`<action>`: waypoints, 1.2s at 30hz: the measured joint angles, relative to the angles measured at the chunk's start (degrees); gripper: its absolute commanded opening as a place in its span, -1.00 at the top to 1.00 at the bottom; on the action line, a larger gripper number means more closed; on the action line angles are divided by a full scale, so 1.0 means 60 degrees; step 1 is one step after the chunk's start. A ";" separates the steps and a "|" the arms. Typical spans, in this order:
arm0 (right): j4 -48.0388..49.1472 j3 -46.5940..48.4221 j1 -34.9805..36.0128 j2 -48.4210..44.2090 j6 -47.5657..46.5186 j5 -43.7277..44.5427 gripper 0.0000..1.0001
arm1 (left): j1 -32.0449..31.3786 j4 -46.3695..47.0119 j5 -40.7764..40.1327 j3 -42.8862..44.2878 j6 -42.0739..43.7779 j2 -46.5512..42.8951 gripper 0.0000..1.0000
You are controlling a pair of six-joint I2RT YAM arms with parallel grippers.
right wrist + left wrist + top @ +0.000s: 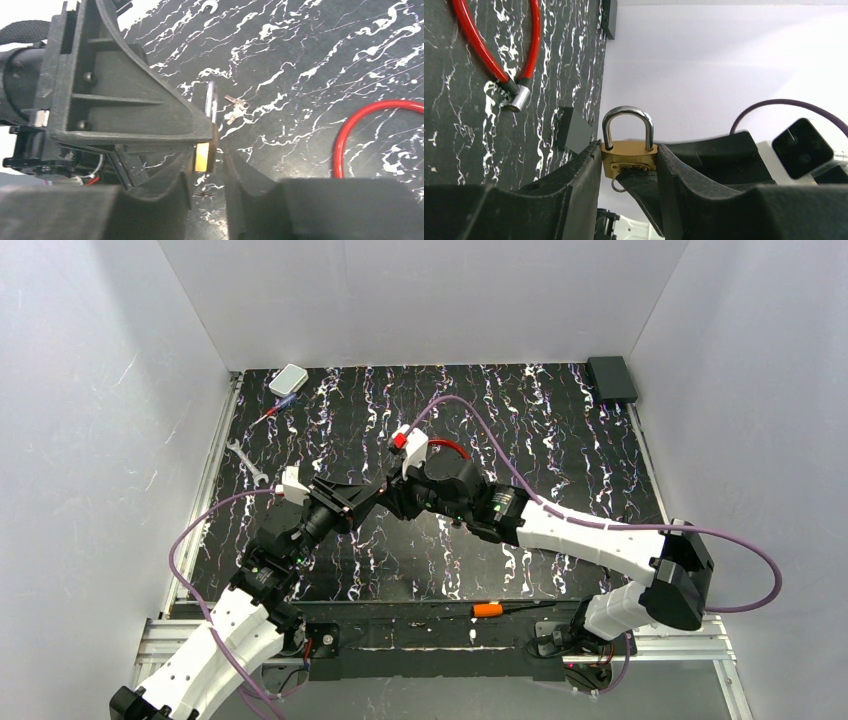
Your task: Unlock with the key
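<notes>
A little brass padlock (pixel 629 157) with a steel shackle (pixel 628 117) is clamped by its sides in my left gripper (pixel 629 150), held above the mat. The key (pixel 618 187) shows only as a thin wire ring and a sliver of metal under the lock's underside. My right gripper (pixel 207 167) faces the left one, and its fingers (pixel 235 172) flank the bottom of the padlock (pixel 202 156). The key (pixel 205 193) lies in the gap between them, with space on both sides. In the top view both grippers (pixel 385 495) meet mid-table and hide the lock.
A red cable loop (pixel 445 445) lies just behind the grippers. Two small silvery bits (pixel 235 107) rest on the mat. A wrench (pixel 245 462), a white box (pixel 288 379), a black box (pixel 611 378) and an orange-handled tool (pixel 490 609) lie farther off.
</notes>
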 measured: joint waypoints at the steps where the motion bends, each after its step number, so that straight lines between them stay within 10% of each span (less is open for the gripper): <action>1: 0.0053 0.0000 0.0025 0.0030 0.0013 -0.0006 0.64 | 0.0003 -0.0010 -0.0011 -0.0003 0.0003 0.0000 1.00; 5: 0.0072 0.0000 0.0067 0.0064 -0.0085 0.0073 0.92 | 0.0004 -0.0041 -0.0066 -0.0056 -0.0017 -0.0046 0.94; 9: 0.0064 -0.0004 0.0063 0.0068 -0.0181 -0.0170 0.97 | 0.0004 -0.0028 -0.0063 -0.0177 -0.0095 -0.0203 -0.24; 13: 0.0174 -0.0100 0.0053 0.0011 -0.0193 -0.0562 0.97 | 0.0000 -0.0046 -0.0054 -0.0199 -0.0055 -0.0501 -0.66; 21: 0.0415 -0.0814 0.0056 -0.0591 0.0056 -0.1292 0.97 | 0.0000 -0.1095 -0.0496 -0.0178 0.0260 -0.1539 -0.12; 36: 0.0946 -0.1348 0.0043 -0.0881 0.0554 -0.1750 0.97 | 0.0000 -0.1561 -0.0840 -0.0149 0.0359 -0.1362 0.28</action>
